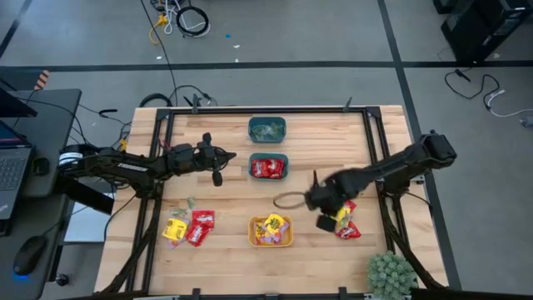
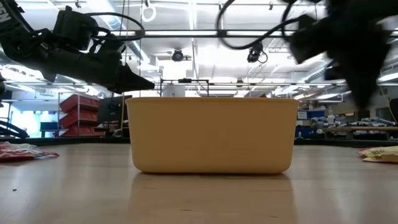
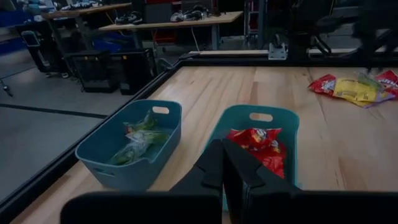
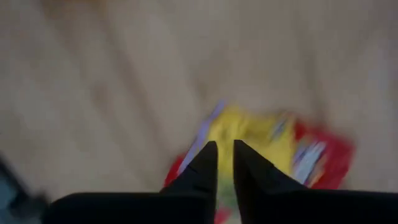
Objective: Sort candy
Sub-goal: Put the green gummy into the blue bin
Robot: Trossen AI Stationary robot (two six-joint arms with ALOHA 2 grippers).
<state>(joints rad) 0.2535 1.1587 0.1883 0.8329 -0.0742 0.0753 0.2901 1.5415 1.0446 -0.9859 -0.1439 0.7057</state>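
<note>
From above, the table (image 1: 225, 179) carried three bins down its middle: a teal bin (image 1: 267, 129) with pale green candy by the far edge, a second teal bin (image 1: 269, 167) of red candy just nearer, and an orange bin (image 1: 271, 231) of mostly yellow packets by the near edge. Unsorted candy lay in two heaps, one red-and-yellow pile (image 1: 188, 227) toward the near left corner, another (image 1: 346, 223) toward the near right. The right gripper (image 1: 326, 218) hung over the right heap, probably to pick a yellow packet for the orange bin just beside it. The left gripper (image 1: 216, 171) waited left of the red bin, clear of the bare wood between the bins and the right arm.

At table height, the orange bin (image 2: 211, 134) filled the middle. Candy showed at the left edge (image 2: 25, 151) and the right edge (image 2: 379, 153), with open board on either side.

From the left wrist, the left gripper (image 3: 222, 165) was pressed shut with nothing in it, pointing at the two teal bins (image 3: 134, 146) (image 3: 258, 134).

From the right wrist, the right gripper (image 4: 225, 163) had its fingers nearly together right above a yellow packet (image 4: 249, 134) on red ones. The blur hid whether they had caught it, so I cannot tell.
</note>
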